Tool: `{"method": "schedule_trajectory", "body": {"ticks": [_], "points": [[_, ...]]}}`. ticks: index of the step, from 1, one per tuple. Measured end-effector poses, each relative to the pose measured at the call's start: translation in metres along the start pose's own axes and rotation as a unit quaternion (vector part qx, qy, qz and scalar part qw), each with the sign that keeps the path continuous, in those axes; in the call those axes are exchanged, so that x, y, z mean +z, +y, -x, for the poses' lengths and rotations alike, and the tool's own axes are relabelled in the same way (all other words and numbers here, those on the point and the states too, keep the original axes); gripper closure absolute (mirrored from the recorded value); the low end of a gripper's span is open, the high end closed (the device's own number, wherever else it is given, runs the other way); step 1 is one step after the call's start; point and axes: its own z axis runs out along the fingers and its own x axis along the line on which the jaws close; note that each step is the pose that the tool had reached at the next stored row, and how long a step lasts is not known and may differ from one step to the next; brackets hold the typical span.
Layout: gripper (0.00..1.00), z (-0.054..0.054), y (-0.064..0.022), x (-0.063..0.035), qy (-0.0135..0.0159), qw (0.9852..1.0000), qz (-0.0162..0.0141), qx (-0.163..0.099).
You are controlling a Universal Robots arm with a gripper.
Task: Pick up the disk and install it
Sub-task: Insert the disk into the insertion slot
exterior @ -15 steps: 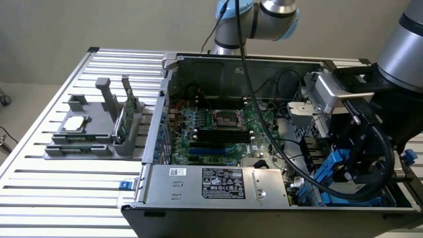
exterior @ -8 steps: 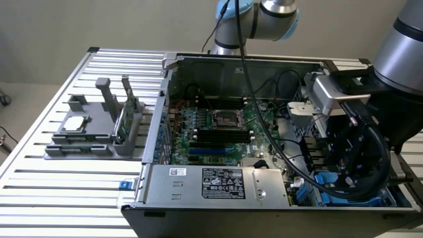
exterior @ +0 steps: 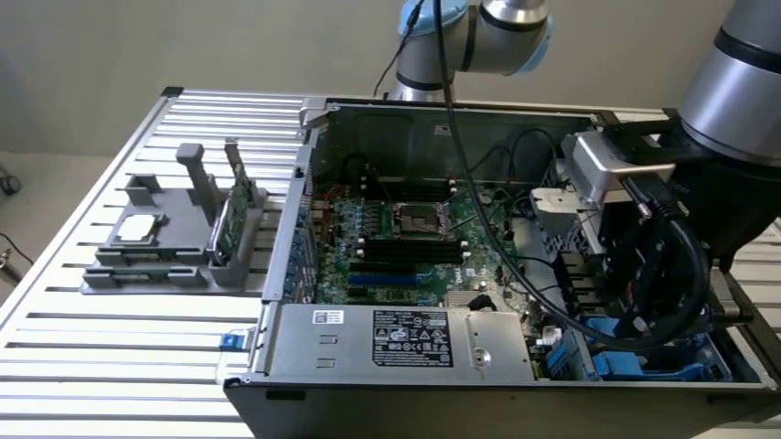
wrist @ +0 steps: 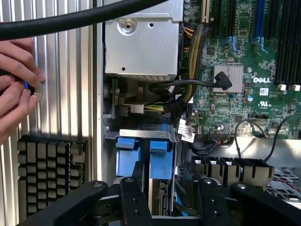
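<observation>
My black gripper, jaws apart, hangs over the blue-framed silver-grey metal disk at the exterior view's four o'clock.

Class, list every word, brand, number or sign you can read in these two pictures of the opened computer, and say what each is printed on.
"DELL": white print on the green motherboard, in the wrist view.
White sticker below it: some mark, too blurred to read.
Black label on the power supply, exterior view: rows of print and symbols, too small to read.
Small white sticker on the same box: too small to read.
</observation>
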Motion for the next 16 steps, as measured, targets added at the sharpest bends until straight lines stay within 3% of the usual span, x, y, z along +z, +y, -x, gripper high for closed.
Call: {"method": "schedule_trajectory", "body": {"ticks": [6,10,12,13,16], "points": [[0.55,0.002,-0.0075,-0.0002,0.0000,1.0000,-0.0002,-0.003],[0.74,0.002,-0.0138,-0.0001,0.0004,1.0000,-0.0003,-0.004],[0.86,0.003,-0.0168,-0.0001,0.0017,1.0000,-0.0003,-0.005],[0.86,0.003,-0.0184,0.0001,0.0027,1.0000,-0.0003,-0.005],[0.89,0.003,-0.0214,0.0012,0.0092,0.9999,-0.0002,-0.006]]}}
